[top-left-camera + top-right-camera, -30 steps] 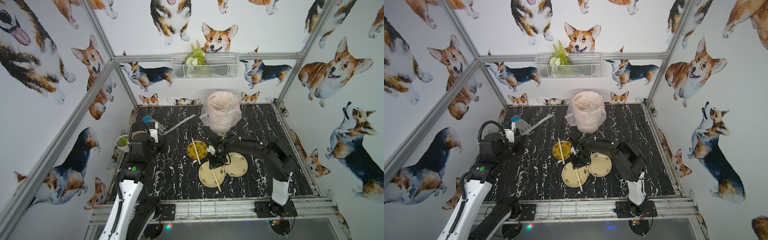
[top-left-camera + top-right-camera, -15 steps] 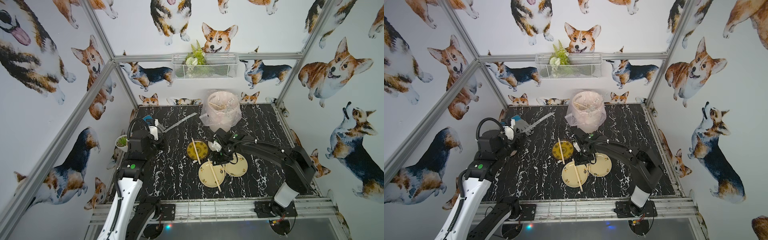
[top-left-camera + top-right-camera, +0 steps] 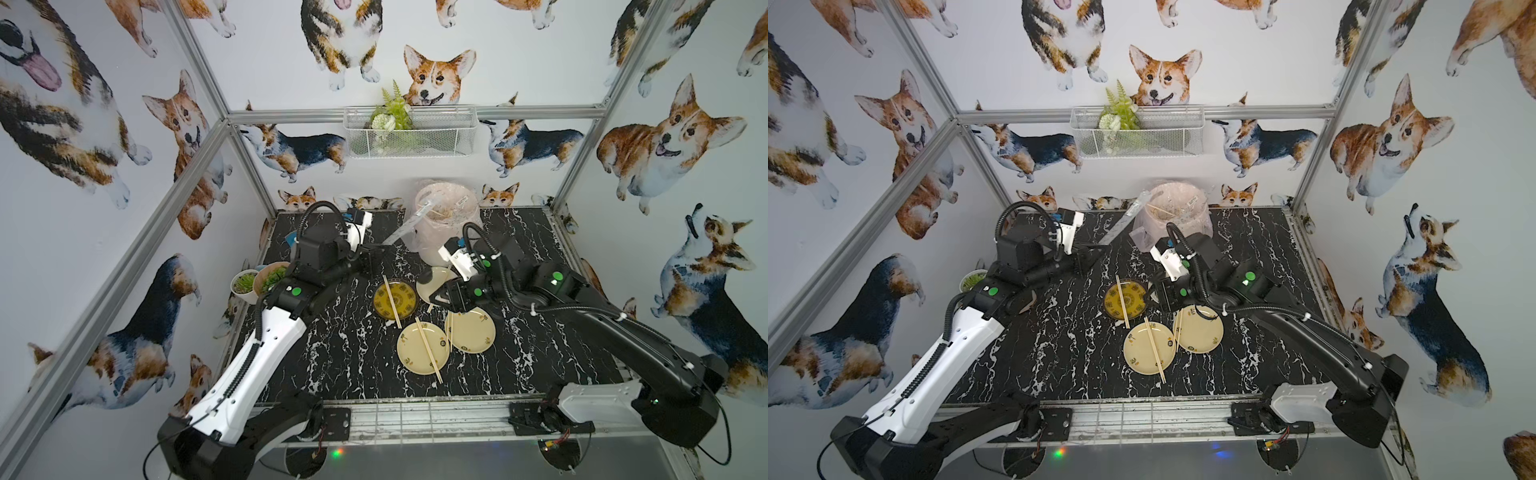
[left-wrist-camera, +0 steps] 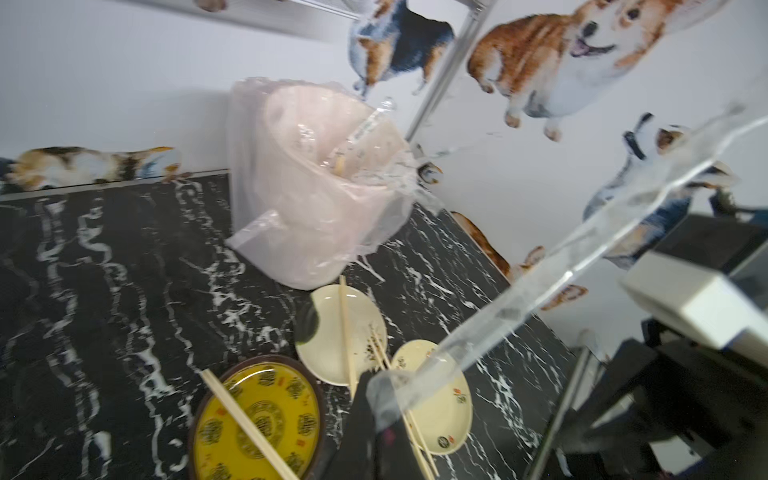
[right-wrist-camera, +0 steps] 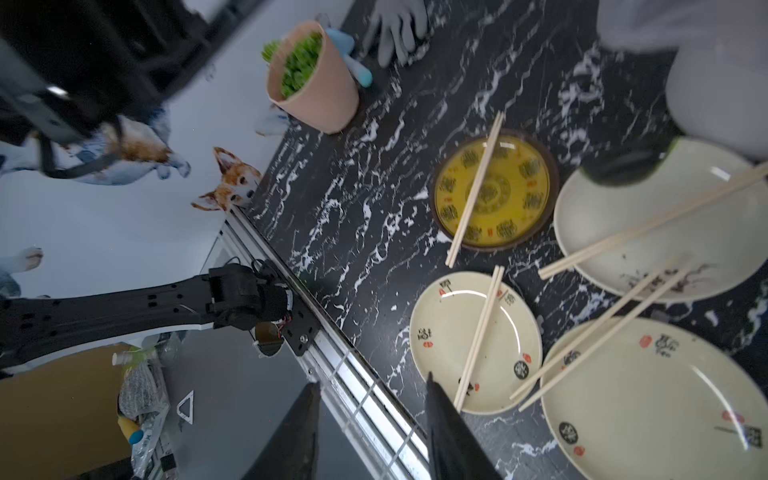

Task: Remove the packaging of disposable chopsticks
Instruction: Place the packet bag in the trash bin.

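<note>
Sleeve (image 3: 405, 226) sits pinched, empty, in your left pincer (image 3: 380, 248) near the bin (image 3: 432, 245), so lift it over the rim before letting go; your right pincer (image 5: 370, 432) hangs spread, empty, above the chopsticks (image 3: 428, 349).

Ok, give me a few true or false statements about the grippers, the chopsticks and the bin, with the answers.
1. The left gripper is shut on a clear plastic sleeve. True.
2. The right gripper holds a chopstick pair. False: its jaws stand open with nothing between them.
3. A chopstick pair lies across the yellow plate. True.
4. The pink-lined bin lies tipped over on its side. False: it stands upright.
</note>
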